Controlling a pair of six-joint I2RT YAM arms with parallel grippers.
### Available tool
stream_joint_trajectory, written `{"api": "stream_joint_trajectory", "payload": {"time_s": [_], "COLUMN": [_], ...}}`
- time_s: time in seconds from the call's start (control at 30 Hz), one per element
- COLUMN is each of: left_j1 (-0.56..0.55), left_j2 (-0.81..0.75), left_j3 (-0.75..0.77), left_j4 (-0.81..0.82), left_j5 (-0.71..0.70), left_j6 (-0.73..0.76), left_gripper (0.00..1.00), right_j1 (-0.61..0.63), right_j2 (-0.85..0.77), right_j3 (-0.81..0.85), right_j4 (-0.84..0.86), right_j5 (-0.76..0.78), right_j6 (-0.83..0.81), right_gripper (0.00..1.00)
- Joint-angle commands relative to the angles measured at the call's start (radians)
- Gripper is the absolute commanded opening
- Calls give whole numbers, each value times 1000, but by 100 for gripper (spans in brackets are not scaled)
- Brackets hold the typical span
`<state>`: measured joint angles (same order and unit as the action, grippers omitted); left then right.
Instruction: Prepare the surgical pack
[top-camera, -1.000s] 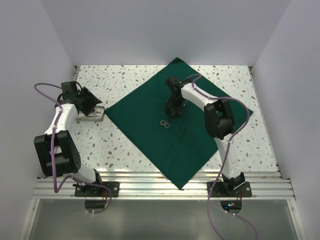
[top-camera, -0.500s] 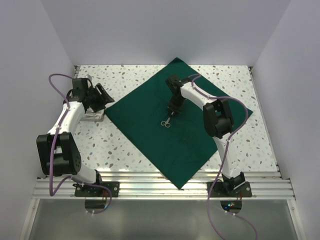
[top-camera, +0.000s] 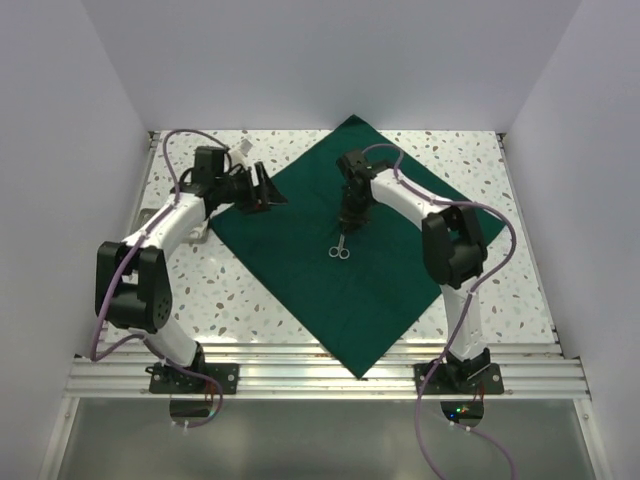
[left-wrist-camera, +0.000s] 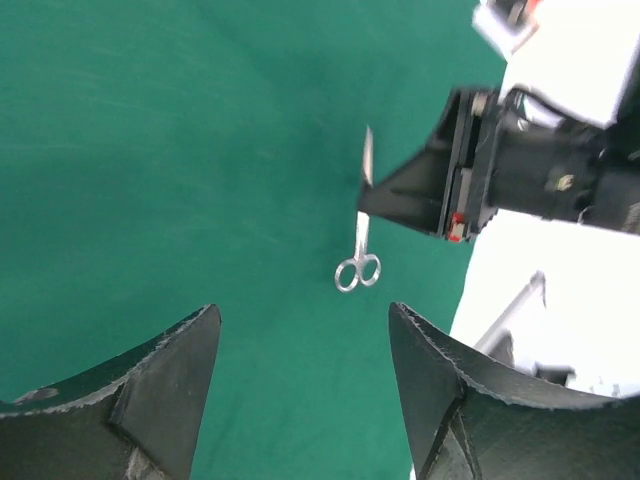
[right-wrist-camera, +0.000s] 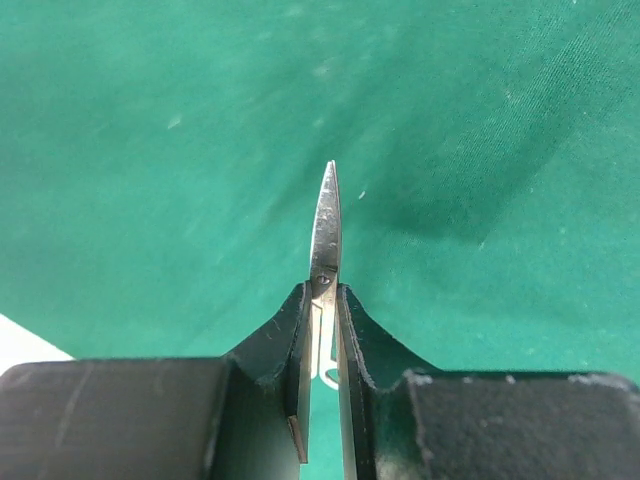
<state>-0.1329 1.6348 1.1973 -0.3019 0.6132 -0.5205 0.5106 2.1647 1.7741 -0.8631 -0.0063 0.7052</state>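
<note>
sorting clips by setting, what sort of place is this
Probably a robot lab test cell: white walls box in a speckled table, a left arm and right arm are bolted to an aluminium rail, with scissors and a green drape.

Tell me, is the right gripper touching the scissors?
Touching. The right wrist view shows the right gripper clamped on the scissors, no gap either side.

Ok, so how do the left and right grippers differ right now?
The left gripper stands open and empty; the right gripper is shut on the scissors, pinching the shanks. The left gripper is near the green drape's left edge; the right gripper is over its middle. Both are black, two-fingered and above the drape.
</note>
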Motion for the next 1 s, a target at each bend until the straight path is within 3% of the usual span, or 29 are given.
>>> {"api": "stream_joint_trajectory", "payload": {"time_s": [0.0, 0.23, 0.47, 0.6, 0.7, 0.73, 0.9, 0.93, 0.97], "left_j1": [-68, -195, -240, -254, -257, -258, -255, -254, -249], "left_j2": [54, 149, 212, 240, 250, 252, 273, 270, 264], "left_j3": [31, 42, 30, 33, 27, 27, 42, 47, 51], "left_j4": [104, 204, 355, 354, 385, 391, 380, 374, 336], "left_j5": [123, 235, 329, 348, 362, 364, 378, 370, 359], "left_j6": [-6, -23, -91, -113, -139, -147, -151, -145, -135], "left_gripper": [72, 74, 72, 68, 53, 41, 17, 0, 0], "right_j1": [3, 0, 2, 3, 3, 3, 2, 2, 3], "right_j2": [-144, -249, -305, -319, -322, -327, -307, -298, -284], "right_j3": [-65, -117, -111, -104, -96, -93, -55, -32, -19], "right_j4": [131, 182, 188, 203, 205, 203, 213, 205, 185], "right_j5": [-47, -121, -196, -224, -241, -239, -253, -254, -256], "right_j6": [-93, -102, -49, -24, -13, -13, -3, -1, 2], "right_gripper": [0, 0, 0, 0, 0, 0, 0, 0, 0]}}
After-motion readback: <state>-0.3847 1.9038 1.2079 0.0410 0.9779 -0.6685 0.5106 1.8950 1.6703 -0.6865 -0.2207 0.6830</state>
